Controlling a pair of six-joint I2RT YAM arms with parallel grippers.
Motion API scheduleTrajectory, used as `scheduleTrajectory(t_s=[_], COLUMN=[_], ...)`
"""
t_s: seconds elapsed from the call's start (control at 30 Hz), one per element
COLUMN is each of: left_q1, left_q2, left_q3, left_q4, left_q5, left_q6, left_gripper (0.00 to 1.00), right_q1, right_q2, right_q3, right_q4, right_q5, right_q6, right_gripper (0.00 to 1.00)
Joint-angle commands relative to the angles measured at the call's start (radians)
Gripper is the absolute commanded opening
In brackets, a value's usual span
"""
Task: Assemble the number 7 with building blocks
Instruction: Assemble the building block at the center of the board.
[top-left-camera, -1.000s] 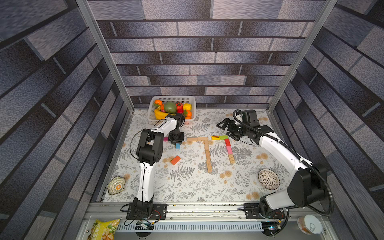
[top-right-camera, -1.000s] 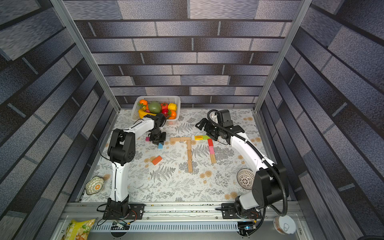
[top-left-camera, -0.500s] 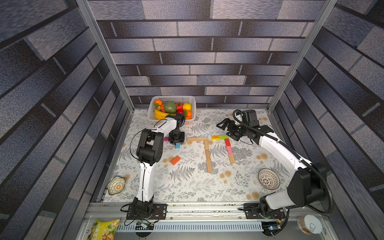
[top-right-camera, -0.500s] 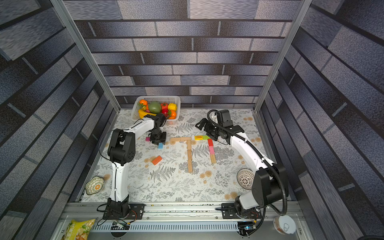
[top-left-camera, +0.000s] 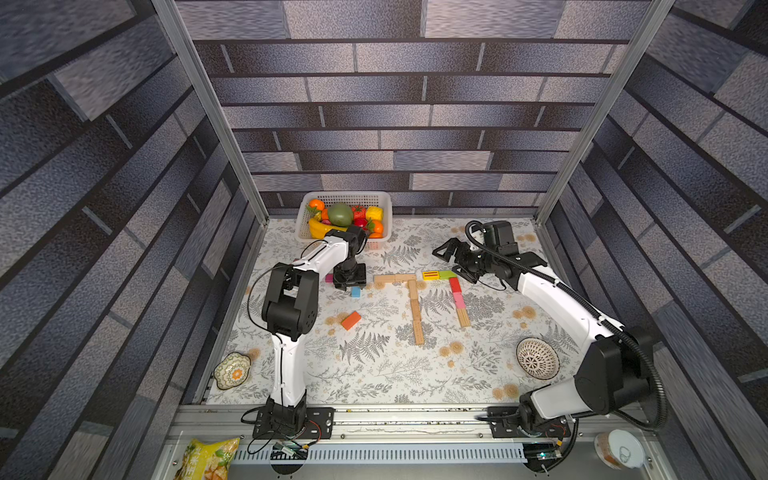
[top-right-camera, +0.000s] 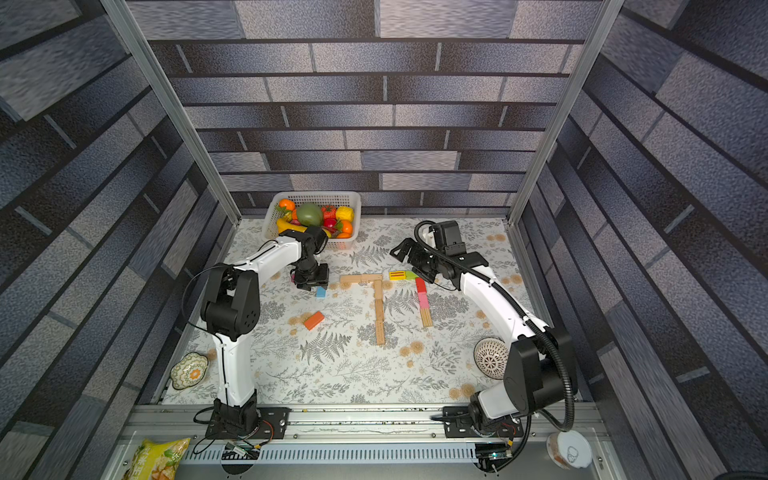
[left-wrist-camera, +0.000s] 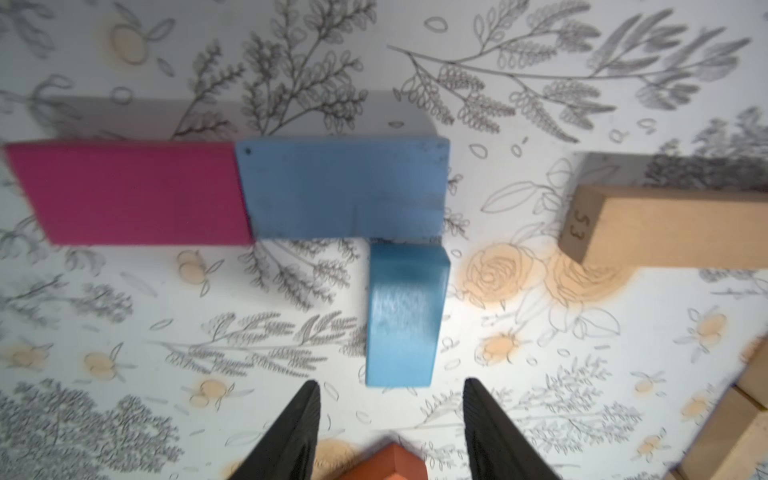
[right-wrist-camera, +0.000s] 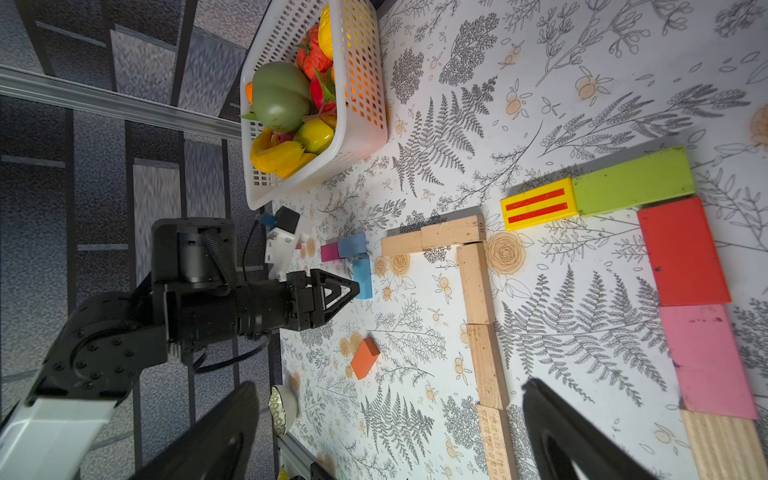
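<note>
**Nearly done: the third 7 lacked most of its stem**

The left pincer (left-wrist-camera: 389, 386) stood about half open over the tabletop (top-left-camera: 374, 374) with nothing between its jaws. The light-blue block (left-wrist-camera: 405, 316) lay flat just beyond its fingertips (left-wrist-camera: 309, 399), free of them. That block butted against the underside of a darker blue block (left-wrist-camera: 340, 191), which sat end to end with a magenta block (left-wrist-camera: 124, 193). Together they made a short bar with only the first piece of a stem. The right pincer (right-wrist-camera: 389, 384) hung wide open and empty near the far end of the coloured figure.

Two figures looked finished: a 7 of plain tan wood (top-left-camera: 415, 309), and beside it a coloured 7 (top-left-camera: 458, 299) of yellow, green, red, pink and tan. The small one probably needed more stem. The only loose piece in sight was an orange block (top-left-camera: 350, 320), lying apart on the near side.

As for writing, the end face of a tan block (left-wrist-camera: 673, 226) carried "53". The yellow block (right-wrist-camera: 539, 203) bore two red stripes and no letters. Print on a lower stem block and on the snack bag (top-left-camera: 208, 459) was too small to read.
</note>
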Motion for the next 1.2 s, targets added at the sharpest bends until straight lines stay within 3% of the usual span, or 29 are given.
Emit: scheduleTrajectory(t_s=[0.0, 0.13, 0.27, 0.37, 0.47, 0.73, 0.9, 1.17], left_q1=[-0.005, 0.04, 0.183, 0.276, 0.309, 0.458, 0.529, 0.574], left_q2=[-0.142, -0.255, -0.361, -0.409, -0.446, -0.617, -0.676, -0.678], left_q3=[-0.048, -0.118, -0.205, -0.244, -0.301, -0.585, -0.63, -0.652], left_q4=[-0.05, -0.05, -0.007, -0.016, -0.01, 0.143, 0.108, 0.078], left_q5=[-0.007, 0.046, 0.171, 0.218, 0.271, 0.459, 0.481, 0.501], left_q6=[-0.037, -0.074, -0.129, -0.134, -0.147, -0.312, -0.284, -0.227], left_gripper=[0.57, 0.58, 0.58, 0.58, 0.58, 0.59, 0.59, 0.59], right_q1=[0.0, 0.031, 0.113, 0.195, 0.271, 0.409, 0.444, 0.45], right_q2=[-0.04, -0.048, 0.01, 0.102, 0.222, 0.566, 0.721, 0.84], right_q3=[-0.028, -0.028, 0.01, 0.064, 0.139, 0.402, 0.527, 0.617], right_q4=[0.04, 0.037, 0.007, 0.011, 0.041, 0.154, 0.191, 0.186], right_q5=[-0.015, -0.008, -0.037, -0.06, -0.089, -0.118, -0.103, -0.047], right_q6=[0.022, 0.015, 0.009, 0.021, 0.058, 0.109, 0.133, 0.136], right_gripper=[1.0, 1.0, 1.0, 1.0, 0.98, 0.96, 0.97, 0.98])
